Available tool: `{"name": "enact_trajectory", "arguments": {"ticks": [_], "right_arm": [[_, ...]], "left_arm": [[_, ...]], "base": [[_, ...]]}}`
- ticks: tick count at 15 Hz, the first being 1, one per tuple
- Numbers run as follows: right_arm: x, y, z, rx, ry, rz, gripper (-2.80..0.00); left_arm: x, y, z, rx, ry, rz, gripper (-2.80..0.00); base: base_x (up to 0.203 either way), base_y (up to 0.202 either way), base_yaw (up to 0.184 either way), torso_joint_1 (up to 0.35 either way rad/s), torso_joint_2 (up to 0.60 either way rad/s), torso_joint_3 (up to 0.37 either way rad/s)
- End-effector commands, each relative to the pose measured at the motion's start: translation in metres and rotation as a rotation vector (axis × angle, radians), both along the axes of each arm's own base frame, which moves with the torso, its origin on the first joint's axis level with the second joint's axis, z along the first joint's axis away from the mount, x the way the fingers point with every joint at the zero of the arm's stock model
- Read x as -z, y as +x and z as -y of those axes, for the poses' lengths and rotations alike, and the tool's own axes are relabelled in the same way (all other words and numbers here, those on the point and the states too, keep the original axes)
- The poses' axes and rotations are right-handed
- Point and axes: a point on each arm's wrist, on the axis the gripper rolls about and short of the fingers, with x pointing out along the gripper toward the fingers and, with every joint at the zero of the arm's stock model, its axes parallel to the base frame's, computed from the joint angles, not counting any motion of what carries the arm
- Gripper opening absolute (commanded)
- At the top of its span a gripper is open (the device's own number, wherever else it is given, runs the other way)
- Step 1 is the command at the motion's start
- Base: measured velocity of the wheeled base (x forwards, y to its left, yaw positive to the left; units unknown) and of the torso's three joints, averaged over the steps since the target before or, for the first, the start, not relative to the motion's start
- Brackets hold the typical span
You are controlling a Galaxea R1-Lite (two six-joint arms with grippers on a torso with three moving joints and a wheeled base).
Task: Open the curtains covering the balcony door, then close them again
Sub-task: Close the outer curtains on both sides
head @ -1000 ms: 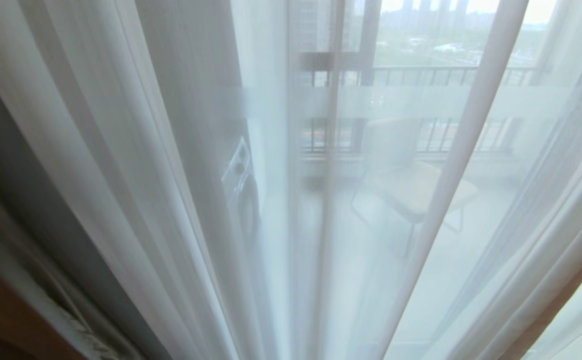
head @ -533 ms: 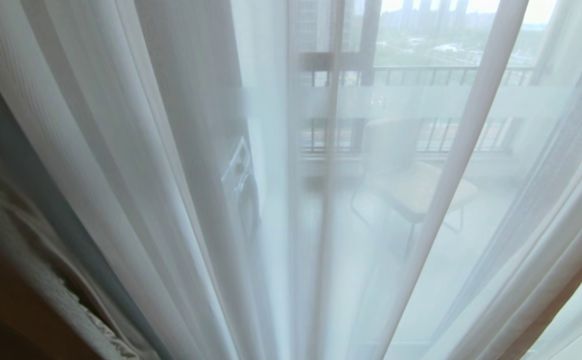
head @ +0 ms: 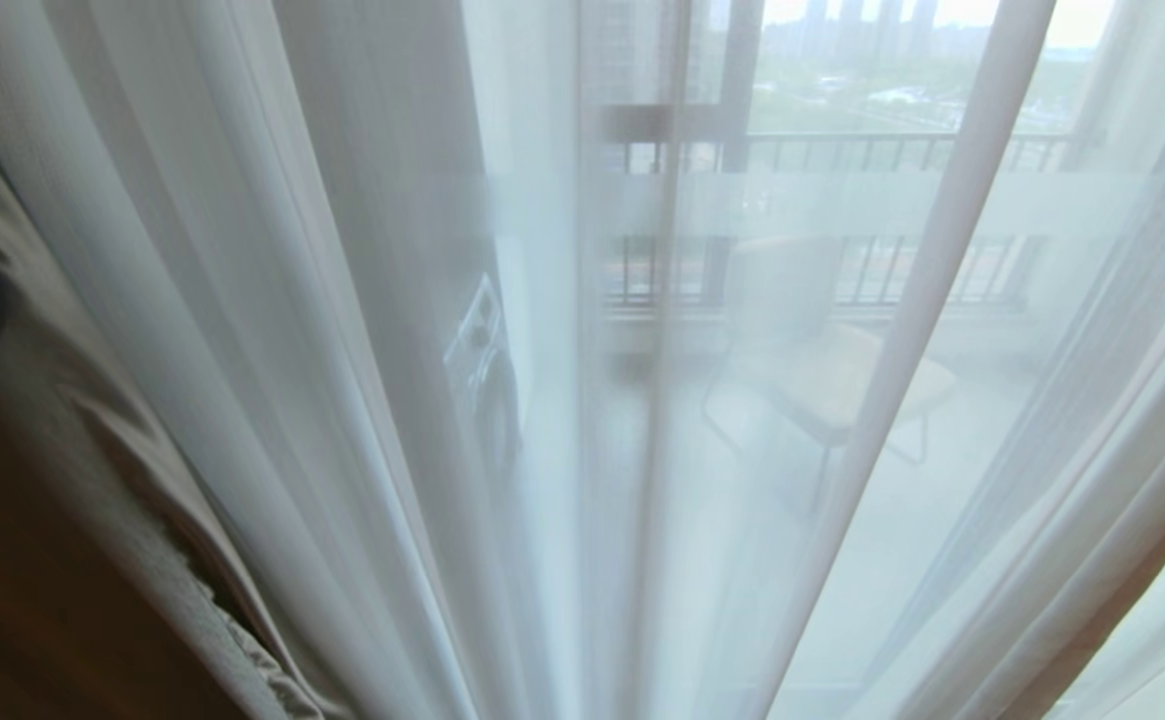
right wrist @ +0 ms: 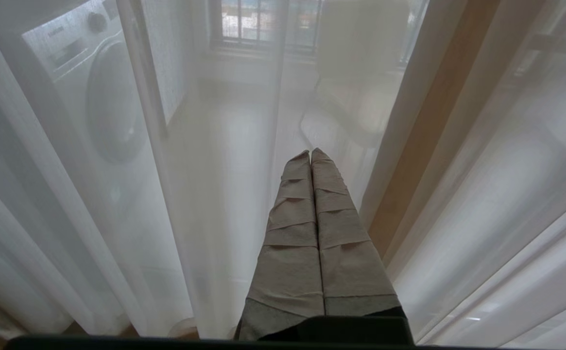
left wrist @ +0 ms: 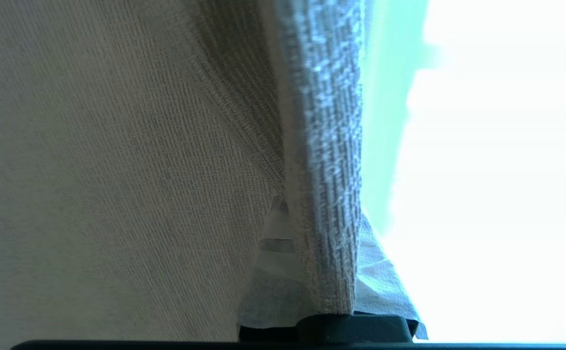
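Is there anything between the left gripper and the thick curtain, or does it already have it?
Nothing visible stands between them. In the left wrist view the left gripper is shut on the edge fold of the thick curtain, with cloth all around. The right gripper is shut and empty, facing the sheer layer.

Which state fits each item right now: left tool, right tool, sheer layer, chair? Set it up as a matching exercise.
Items:
1. left tool
2. right tool
3. sheer white layer
4. chair

States:
A. seen dimly through the sheer cloth
B. shut, holding nothing
C. shut on the edge of the thick curtain
D. hanging in folds, drawn across the view

Pairs: 1-C, 2-B, 3-D, 4-A
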Motion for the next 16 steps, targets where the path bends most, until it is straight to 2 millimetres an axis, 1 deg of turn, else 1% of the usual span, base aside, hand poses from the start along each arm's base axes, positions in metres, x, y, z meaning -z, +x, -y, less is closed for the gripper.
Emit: {"name": "enact_trajectory", "arguments": {"ticks": [1, 2, 10, 16], "right_arm": [[0.000, 0.000, 0.000, -0.001, -0.001, 0.001, -2.80], [0.000, 0.000, 0.000, -0.001, -0.001, 0.001, -2.80], [0.000, 0.000, 0.000, -0.001, -0.001, 0.001, -2.80], [0.000, 0.000, 0.000, -0.001, -0.001, 0.001, -2.80]], "left_arm": [[-0.003, -0.003, 0.011, 0.064, -0.020, 0.016, -2.80], [-0.004, -0.006, 0.016, 0.092, -0.029, 0.026, -2.80], [-0.005, -0.008, 0.047, 0.278, -0.035, 0.026, -2.80], [-0.004, -0.009, 0.061, 0.361, -0.036, 0.018, -2.80]], "base": [[0.000, 0.000, 0.000, 0.000, 0.00, 0.000], [0.000, 0.000, 0.000, 0.000, 0.00, 0.000], [0.000, 0.000, 0.000, 0.000, 0.00, 0.000], [0.000, 0.000, 0.000, 0.000, 0.00, 0.000]]}}
